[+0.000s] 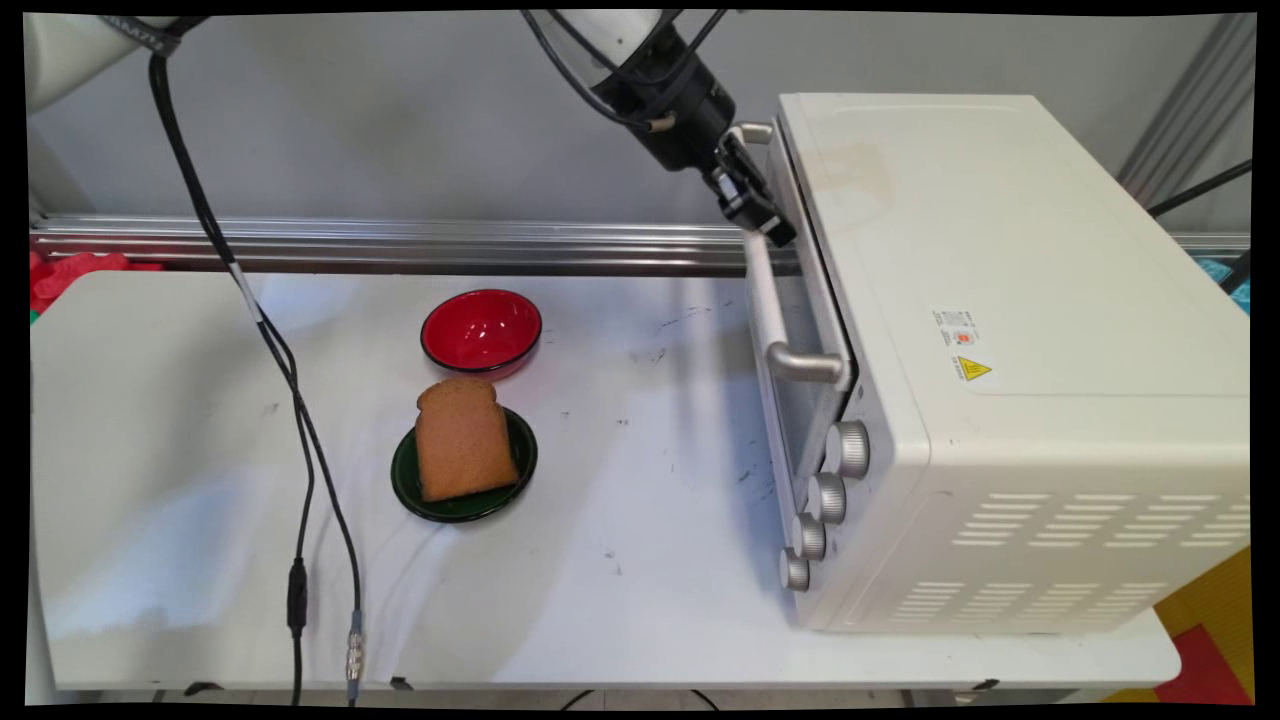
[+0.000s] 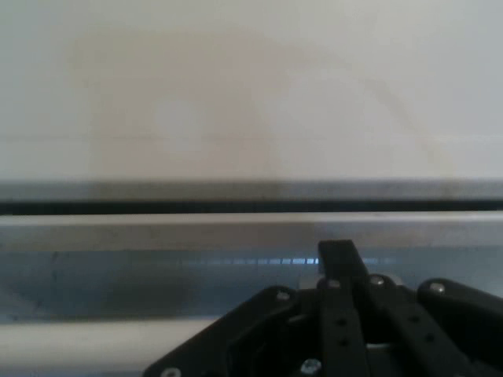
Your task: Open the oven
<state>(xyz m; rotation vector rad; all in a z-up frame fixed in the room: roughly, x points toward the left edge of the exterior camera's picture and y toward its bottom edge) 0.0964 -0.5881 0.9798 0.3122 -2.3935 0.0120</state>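
My gripper (image 1: 768,218) is high at the upper far corner of the white toaster oven (image 1: 1000,350), its fingers shut with nothing between them. The tips rest against the top edge of the oven door (image 1: 805,330), just above the silver bar handle (image 1: 768,300). The door looks closed. In the hand view the fingertips (image 2: 336,253) sit in front of the door's top edge (image 2: 157,224), with the oven's pale top (image 2: 251,94) beyond.
A brown bread slice (image 1: 462,440) lies on a dark green plate (image 1: 408,490) at mid table. Behind it is an empty red bowl (image 1: 481,330). Several silver knobs (image 1: 828,497) line the oven's front. Black cables (image 1: 300,450) hang at the left.
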